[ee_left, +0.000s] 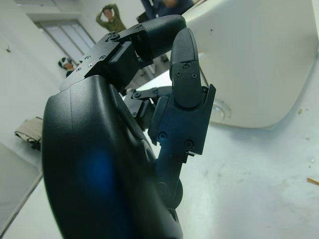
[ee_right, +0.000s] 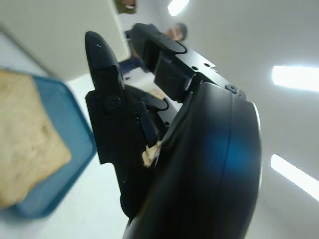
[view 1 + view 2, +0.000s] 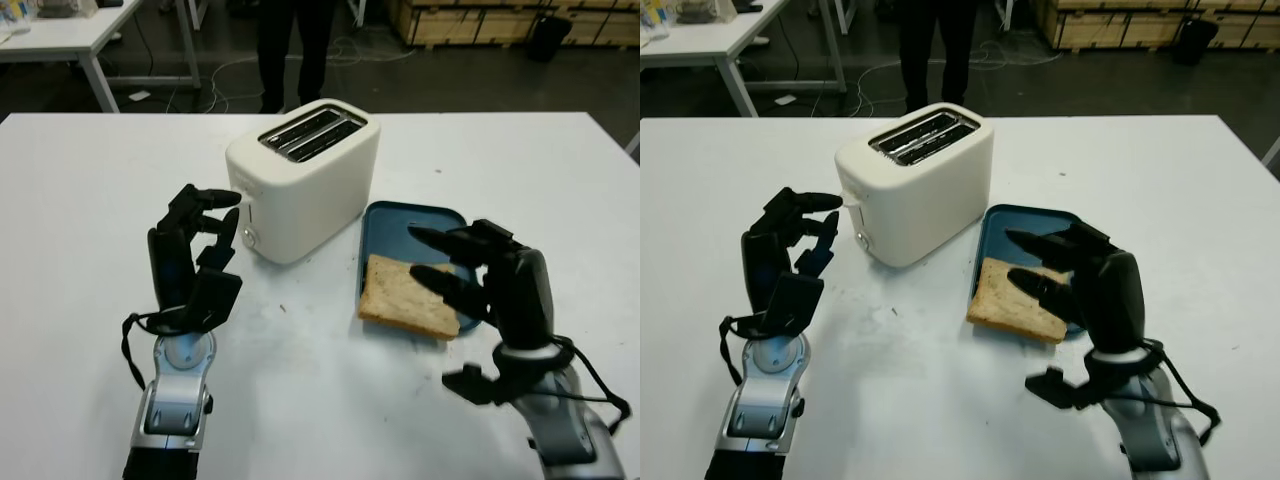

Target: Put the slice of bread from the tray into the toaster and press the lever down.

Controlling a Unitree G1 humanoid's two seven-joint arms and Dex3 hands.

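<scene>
A white two-slot toaster (image 3: 310,175) stands in the middle of the white table (image 3: 90,200), its slots empty. Just right of it lies a blue tray (image 3: 412,222). A slice of brown bread (image 3: 405,295) lies flat on the tray's near end and overhangs the edge onto the table. My right hand (image 3: 438,262) hovers open at the bread's right side, its fingers pointing left over the slice and tray. My left hand (image 3: 222,215) is raised and nearly closed beside the toaster's near-left end, its fingertips close to the lever side. The right wrist view shows the bread (image 2: 25,129) on the tray (image 2: 75,129).
A person (image 3: 295,50) stands behind the table's far edge. Another white table (image 3: 60,38) is at the back left, and wooden crates (image 3: 480,20) are at the back right. Cables lie on the floor behind.
</scene>
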